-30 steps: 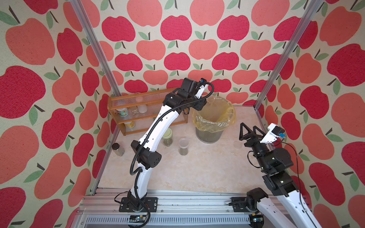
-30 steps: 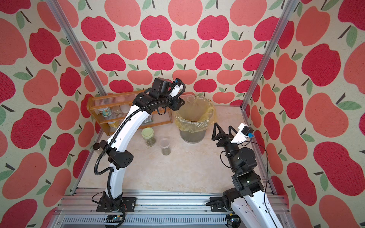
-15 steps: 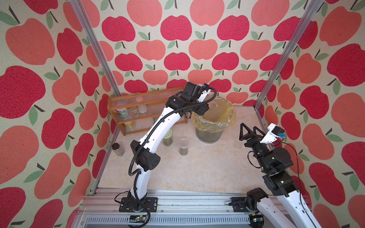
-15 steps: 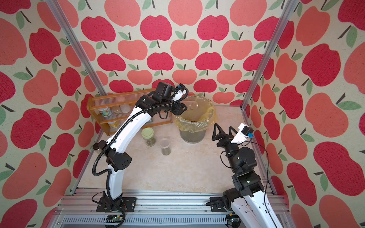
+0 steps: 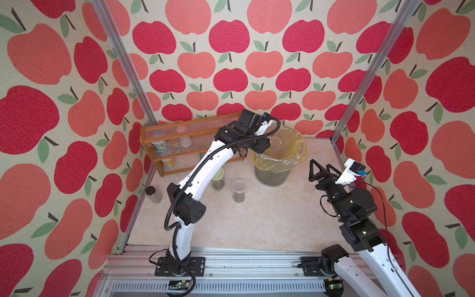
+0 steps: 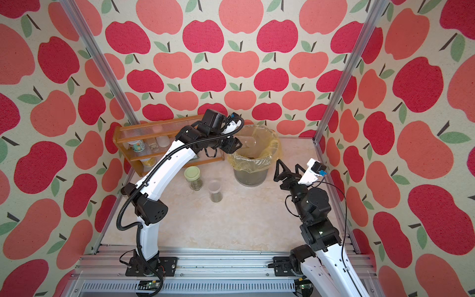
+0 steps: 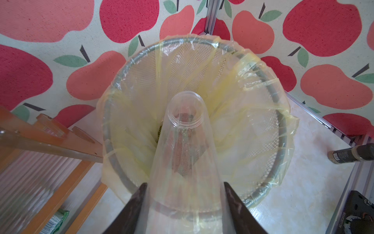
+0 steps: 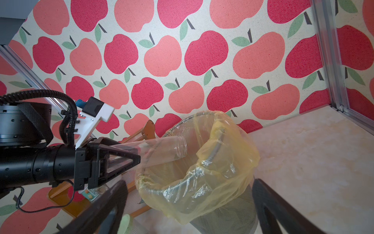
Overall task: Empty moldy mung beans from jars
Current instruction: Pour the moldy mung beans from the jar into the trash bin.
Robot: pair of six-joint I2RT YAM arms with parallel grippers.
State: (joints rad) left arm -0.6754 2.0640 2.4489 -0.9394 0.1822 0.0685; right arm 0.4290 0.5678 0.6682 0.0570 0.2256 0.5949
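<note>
Looks about a third done. Grips the tall slim clear tube jar (image 7: 185,141) in the clamped left claw (image 7: 185,184), tipped almost level, open mouth above the grey mesh bin lined with yellow plastic (image 7: 281,129). Appears emptied: no grains visible inside. Leaves two on the tabletop (image 5: 257,226) near the bin's foot: the squat glass jar with pale green lid (image 5: 218,180) and the short clear cylinder (image 5: 238,190), each with dull olive-green mung beans (image 5: 238,198) at the bottom. Shows the right claw (image 5: 322,171) spread apart, empty, beside the bin.

The left arm (image 5: 213,159) reaches far forward with jaws clamped; the right arm (image 5: 354,205) sits folded back, jaws spread wide.
</note>
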